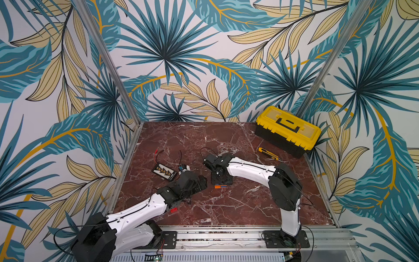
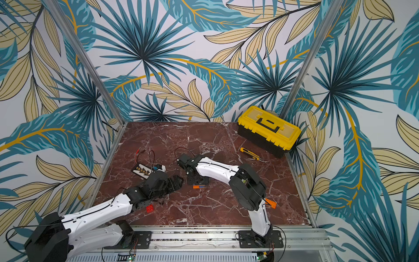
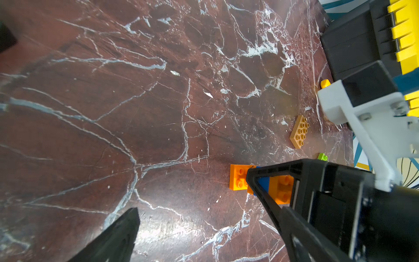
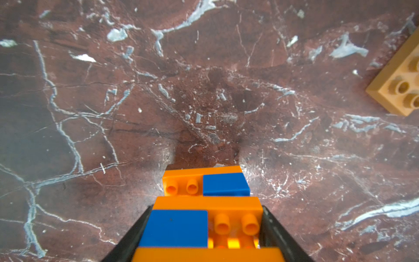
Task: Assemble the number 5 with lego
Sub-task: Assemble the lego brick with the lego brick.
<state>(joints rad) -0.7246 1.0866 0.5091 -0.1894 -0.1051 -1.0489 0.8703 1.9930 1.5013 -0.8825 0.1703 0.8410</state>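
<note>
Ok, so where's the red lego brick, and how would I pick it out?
On the dark marble table, follow the left arm in from the near corner. Beside its white forearm, close to the front edge, lies a small square red brick. It is the only red one; the nearest stack is orange and blue.

The lego (image 4: 208, 203) is made of glossy smooth plastic, the desk (image 4: 204, 90) is faced with sheeny marble-look veining, the toolbox (image 1: 308, 133) with matt plastic.
</note>
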